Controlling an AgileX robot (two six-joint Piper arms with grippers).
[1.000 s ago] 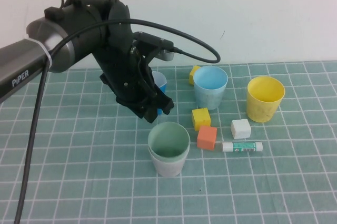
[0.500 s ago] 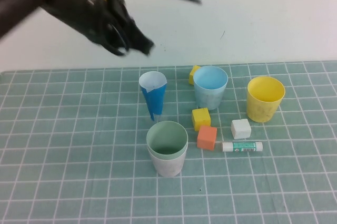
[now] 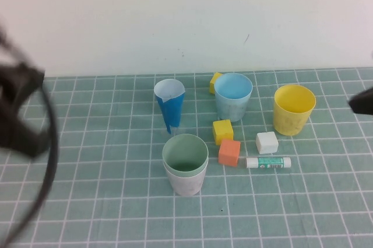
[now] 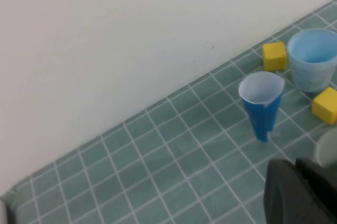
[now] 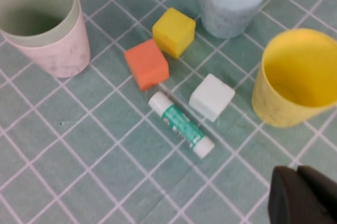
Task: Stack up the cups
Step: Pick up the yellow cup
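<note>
The sage green cup [image 3: 185,153] sits nested inside the pale pink cup [image 3: 186,185] at the mat's middle front. The light blue cup [image 3: 233,97] and the yellow cup [image 3: 293,109] stand upright and apart at the back right. My left gripper [image 3: 23,114] is a dark blur at the far left, away from all cups; in the left wrist view it [image 4: 296,165] is shut and empty. My right gripper [image 3: 362,102] shows at the right edge, right of the yellow cup; in the right wrist view it [image 5: 297,171] is shut and empty, near the yellow cup [image 5: 300,76].
A dark blue paper cone [image 3: 169,108] stands behind the nested cups. Two yellow blocks [image 3: 222,131] [image 3: 215,81], an orange block [image 3: 229,152], a white block [image 3: 266,142] and a glue stick [image 3: 268,163] lie between the cups. A white wall lies behind the mat.
My left arm has swung up from above the nested cups and away to the far left. The tip of my right gripper has come into view at the right edge.
</note>
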